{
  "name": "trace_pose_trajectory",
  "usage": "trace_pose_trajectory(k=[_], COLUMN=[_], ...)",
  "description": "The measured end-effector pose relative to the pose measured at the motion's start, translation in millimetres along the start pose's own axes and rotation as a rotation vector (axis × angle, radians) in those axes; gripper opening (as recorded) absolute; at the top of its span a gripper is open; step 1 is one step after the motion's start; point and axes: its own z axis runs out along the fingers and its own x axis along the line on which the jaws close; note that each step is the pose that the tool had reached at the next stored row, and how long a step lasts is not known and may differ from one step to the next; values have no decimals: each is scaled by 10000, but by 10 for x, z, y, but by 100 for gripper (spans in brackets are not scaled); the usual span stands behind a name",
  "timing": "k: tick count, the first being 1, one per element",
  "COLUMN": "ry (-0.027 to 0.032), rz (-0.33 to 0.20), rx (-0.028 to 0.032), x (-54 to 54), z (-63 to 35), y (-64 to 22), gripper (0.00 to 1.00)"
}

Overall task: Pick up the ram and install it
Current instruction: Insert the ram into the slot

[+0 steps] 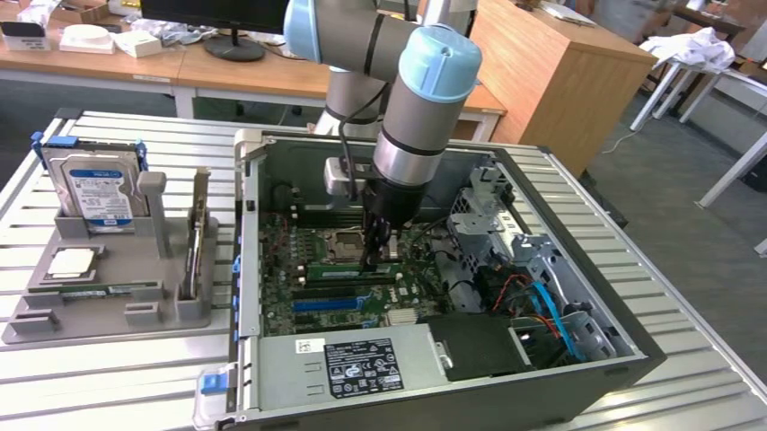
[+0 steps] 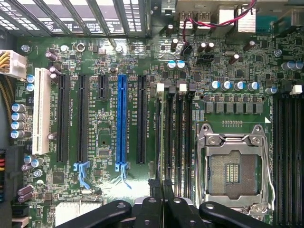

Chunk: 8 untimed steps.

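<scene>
The ram is a thin green stick standing on edge along a memory slot of the motherboard, inside the open computer case. In the wrist view the ram shows edge-on as a narrow line running from a white slot latch down to my fingertips. My gripper reaches straight down into the case. It is shut on the ram's upper edge partway along its length. The black fingers meet over the ram at the gripper.
Beside the case, on the exterior view's left, a grey tray holds a hard drive, a square silver chip and another thin green stick. Further memory slots, a blue card slot, cables and the power supply surround the spot.
</scene>
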Motion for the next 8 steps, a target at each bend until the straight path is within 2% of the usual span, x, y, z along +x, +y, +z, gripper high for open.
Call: trace_pose_trajectory(k=[8], ry=[2], rz=[-60], rx=[-1], x=[0], z=[0], y=[0], gripper=[12])
